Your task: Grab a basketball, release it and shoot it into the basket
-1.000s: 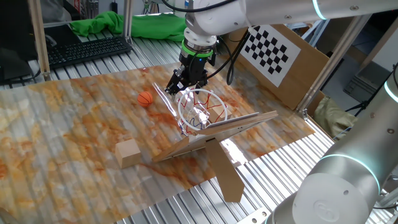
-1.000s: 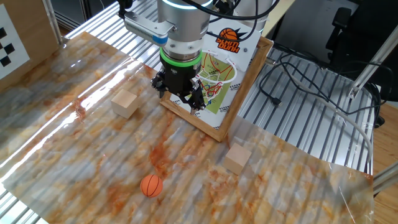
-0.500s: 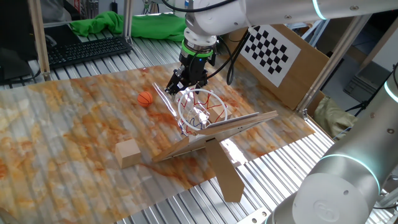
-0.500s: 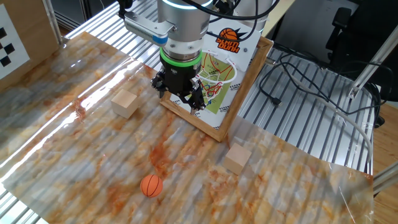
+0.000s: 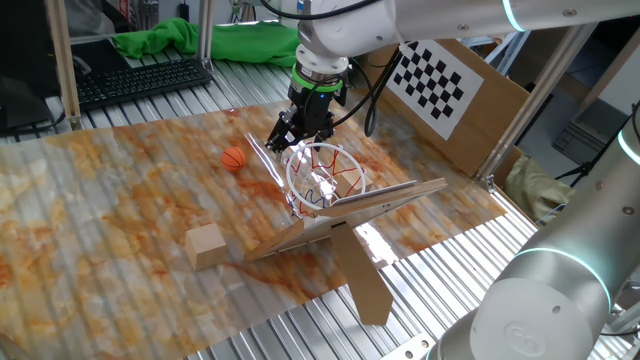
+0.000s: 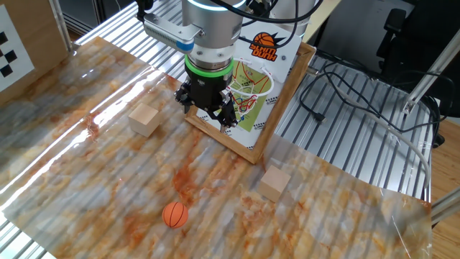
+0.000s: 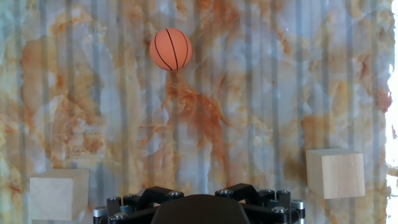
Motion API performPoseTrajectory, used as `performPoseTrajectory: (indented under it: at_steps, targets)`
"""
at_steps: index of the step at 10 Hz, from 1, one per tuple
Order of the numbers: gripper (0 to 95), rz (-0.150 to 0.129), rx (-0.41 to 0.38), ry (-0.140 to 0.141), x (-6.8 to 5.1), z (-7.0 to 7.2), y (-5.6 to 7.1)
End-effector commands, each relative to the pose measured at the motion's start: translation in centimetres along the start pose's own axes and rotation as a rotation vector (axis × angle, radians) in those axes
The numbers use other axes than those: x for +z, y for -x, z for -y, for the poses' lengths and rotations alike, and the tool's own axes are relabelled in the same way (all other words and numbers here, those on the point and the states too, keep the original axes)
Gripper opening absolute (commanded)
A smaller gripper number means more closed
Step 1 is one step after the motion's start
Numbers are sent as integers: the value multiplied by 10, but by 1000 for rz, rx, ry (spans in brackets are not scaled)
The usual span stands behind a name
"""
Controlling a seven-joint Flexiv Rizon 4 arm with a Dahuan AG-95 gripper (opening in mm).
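1. Black metal: the claw (image 6: 207, 108) hangs point-down on the arm, under a green-ringed wrist, close against the hoop stand. Its fingers are fully open and nothing shows between them, the tips spread apart in the fixed views, though the hand view shows only the claw's base.
2. White ring with red-and-blue string net: the basket (image 5: 326, 176), just beside the claw, fixed to a clear panel on a brown cardboard stand. It sits toward the desk edge where the marbled sheet gives way to bare metal slats.
3. Tan wood: block (image 6: 144, 119), near the claw on its other side from the basket. A second block (image 6: 274, 182) lies further along the stand's foot.
4. Orange rubber or plastic, thin dark seams: the basketball (image 6: 175, 214), well apart from the claw, alone on open sheet near the desk edge opposite the stand. In the hand view, the ball (image 7: 170, 49) sits straight ahead, slightly left of centre.
5. Handling, judged: small, light, round, likely smooth, so it may roll or squirt out under an off-centre pinch. Best taken from above, fingers across its widest girth, with moderate pressure.
6. Marbled orange-grey sheet on the desk (image 5: 110, 200): glossy and flat, with nothing to stop a nudged ball.
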State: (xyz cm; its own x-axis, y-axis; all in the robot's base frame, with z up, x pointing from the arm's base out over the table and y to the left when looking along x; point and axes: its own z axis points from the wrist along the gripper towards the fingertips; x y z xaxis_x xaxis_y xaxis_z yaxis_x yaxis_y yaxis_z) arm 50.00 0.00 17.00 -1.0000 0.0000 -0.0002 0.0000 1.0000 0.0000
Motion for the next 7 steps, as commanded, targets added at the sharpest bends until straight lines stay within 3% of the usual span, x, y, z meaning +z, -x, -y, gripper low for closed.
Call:
performPoseTrajectory:
  at_steps: [1, 7]
  targets:
    - [0, 39, 190, 61, 0, 0, 0]
    - [0, 44, 183, 61, 4, -3, 0]
